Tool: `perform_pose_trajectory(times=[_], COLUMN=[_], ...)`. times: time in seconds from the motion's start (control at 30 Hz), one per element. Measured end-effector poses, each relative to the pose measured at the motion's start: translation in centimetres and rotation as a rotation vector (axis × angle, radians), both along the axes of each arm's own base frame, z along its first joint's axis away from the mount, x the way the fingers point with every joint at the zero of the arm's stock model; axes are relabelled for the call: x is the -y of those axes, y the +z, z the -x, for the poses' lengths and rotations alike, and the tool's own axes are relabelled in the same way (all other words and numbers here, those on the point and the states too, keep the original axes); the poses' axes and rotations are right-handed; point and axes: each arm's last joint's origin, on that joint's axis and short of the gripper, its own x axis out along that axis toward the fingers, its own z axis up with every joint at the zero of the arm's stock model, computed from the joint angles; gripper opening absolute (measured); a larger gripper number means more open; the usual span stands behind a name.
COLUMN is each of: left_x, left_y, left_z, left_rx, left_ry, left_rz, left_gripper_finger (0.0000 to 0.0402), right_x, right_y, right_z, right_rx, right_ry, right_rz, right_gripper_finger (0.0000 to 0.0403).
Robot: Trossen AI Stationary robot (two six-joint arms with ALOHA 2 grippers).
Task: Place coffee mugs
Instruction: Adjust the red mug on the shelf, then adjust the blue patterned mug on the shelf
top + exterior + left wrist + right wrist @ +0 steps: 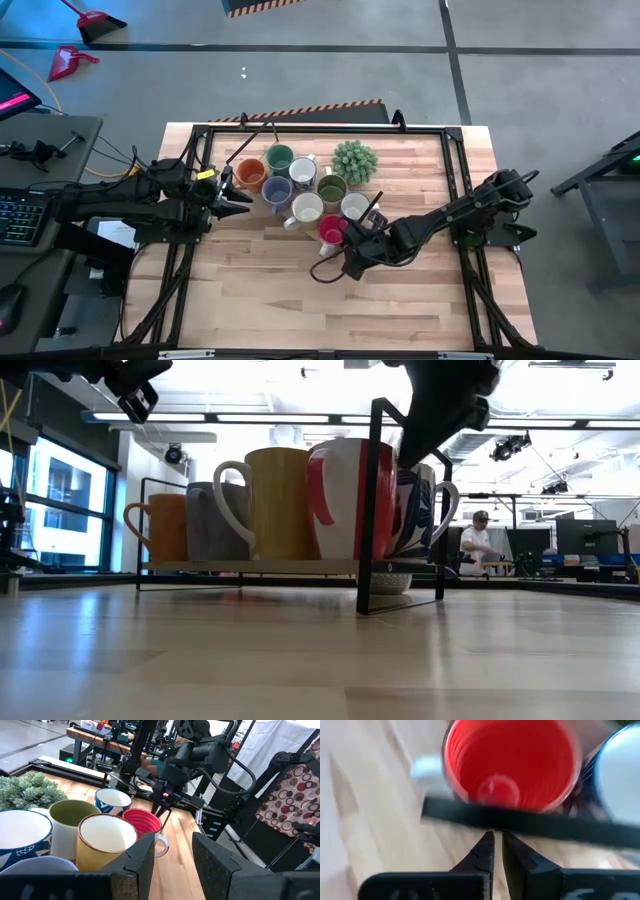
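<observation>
My right gripper [494, 840] has its fingers nearly together and holds nothing, its tips just beside the red-pink mug [510, 762] and the thin black bar [530, 822] crossing in front of it. From above, that gripper [340, 243] sits at the near side of the mug cluster, right against the red-pink mug [332, 230], with the right arm [460, 212] reaching in from the table's right side.

My left gripper [170, 860] has its fingers apart with nothing between them. From overhead it [238, 190] hovers at the left edge of the cluster, just beside the orange mug [250, 174].

The mugs stand bunched at the far middle of the wooden table [420, 300]: dark green mug [279, 157], blue-grey mug [276, 191], olive mug [332, 187], and 3 white ones (I count 8 mugs in all). The first white mug [303, 170] is beside the dark green one, the second white mug [307, 209] is next to the red-pink one, and the third white mug [354, 206] is on its other side. The spiky potted plant [354, 160] stands at the cluster's far right, touching nothing I can make out.
</observation>
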Motion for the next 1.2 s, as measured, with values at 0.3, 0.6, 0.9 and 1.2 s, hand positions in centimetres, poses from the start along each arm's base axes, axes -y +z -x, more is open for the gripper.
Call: perform_pose_trajectory(times=[0.3,0.6,0.9,1.2], left_x=[0.0,0.0,0.0,0.0], left_y=[0.0,0.0,0.0,0.0], left_z=[0.0,0.0,0.0,0.0], left_rx=[-0.001,-0.001,0.0,-0.001], left_ry=[0.0,0.0,0.0,0.0], left_rz=[0.0,0.0,0.0,0.0], left_gripper_finger=[0.012,0.012,0.012,0.012], right_x=[0.7,2.1,3.5,4.3], right_y=[-0.6,-0.6,-0.6,-0.5], right_z=[1.6,2.0,1.5,1.1], right_rx=[-0.153,-0.199,-0.182,-0.175], right_ry=[-0.089,-0.185,-0.221,-0.221], right_rz=[0.044,0.089,0.135,0.137], right_gripper_finger=[0.0016,0.0016,0.0016,0.0016])
